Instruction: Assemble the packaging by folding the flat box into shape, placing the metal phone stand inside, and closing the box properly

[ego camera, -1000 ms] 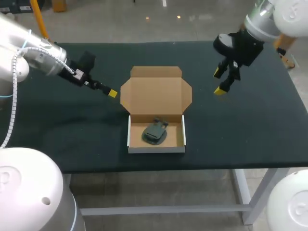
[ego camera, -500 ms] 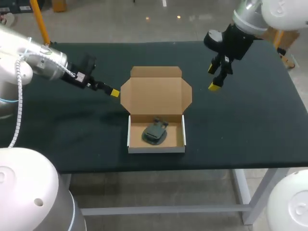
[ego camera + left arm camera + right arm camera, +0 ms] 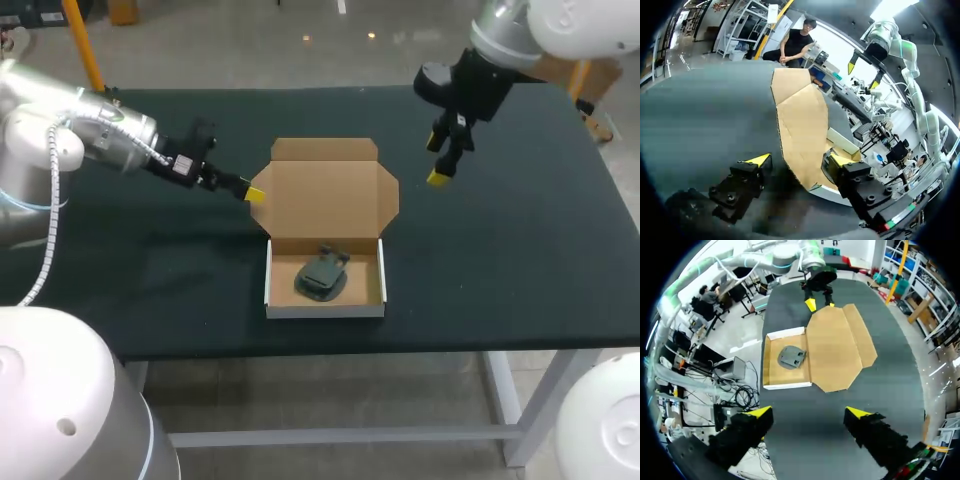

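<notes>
The cardboard box tray [image 3: 325, 310] stands near the table's front edge with its lid [image 3: 325, 195] standing open and tilted up behind it. The dark metal phone stand [image 3: 322, 275] rests inside the tray. My left gripper [image 3: 255, 192] is low at the lid's left side flap. In the left wrist view its open fingers [image 3: 760, 160] straddle the edge of the lid [image 3: 802, 115] without pinching it. My right gripper [image 3: 440, 160] hangs open above the table, right of the lid. From its wrist view, the right gripper [image 3: 809, 413] is empty, with the lid [image 3: 837, 347] and stand [image 3: 791, 357] ahead.
The dark table top [image 3: 520, 250] runs bare around the box on both sides. Its front edge lies just past the tray. My left gripper [image 3: 819, 301] shows beyond the lid in the right wrist view.
My left gripper has slid right up to the lid's left flap. My right arm has moved left and toward the back of the table. The box and stand have stayed still.
</notes>
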### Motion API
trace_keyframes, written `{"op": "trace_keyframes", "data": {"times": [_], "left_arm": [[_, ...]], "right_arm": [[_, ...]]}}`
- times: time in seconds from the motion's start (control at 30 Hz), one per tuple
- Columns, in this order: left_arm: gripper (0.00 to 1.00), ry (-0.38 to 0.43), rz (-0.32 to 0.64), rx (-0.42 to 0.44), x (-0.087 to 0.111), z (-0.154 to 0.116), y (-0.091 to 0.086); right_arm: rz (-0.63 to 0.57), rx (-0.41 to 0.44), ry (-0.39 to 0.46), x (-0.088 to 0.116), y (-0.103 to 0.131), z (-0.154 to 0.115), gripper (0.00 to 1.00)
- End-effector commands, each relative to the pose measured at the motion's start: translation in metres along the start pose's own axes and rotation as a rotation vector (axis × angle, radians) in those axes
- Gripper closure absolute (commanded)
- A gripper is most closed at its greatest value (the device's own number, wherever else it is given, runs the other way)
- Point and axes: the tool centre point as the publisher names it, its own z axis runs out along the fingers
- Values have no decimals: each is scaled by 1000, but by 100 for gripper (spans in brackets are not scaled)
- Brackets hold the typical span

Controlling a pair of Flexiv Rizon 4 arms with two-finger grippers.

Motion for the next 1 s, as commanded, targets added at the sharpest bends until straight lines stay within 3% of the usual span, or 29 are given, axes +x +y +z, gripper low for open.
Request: {"op": "trace_keyframes", "data": {"times": [0.03, 0.47, 0.7, 1.0], "left_arm": [[36, 26, 6, -6, -1, 6, -2], [57, 91, 24, -5, 11, 28, -3], [62, 96, 50, 24, 17, 29, -3], [77, 101, 61, 53, 21, 31, -4]], "right_arm": [[1, 6, 10, -4, 2, -1, 0], [1, 17, 6, -7, 3, -3, 0], [-3, 22, 0, -6, 5, -5, 0], [-6, 25, 2, -5, 5, -5, 0]]}}
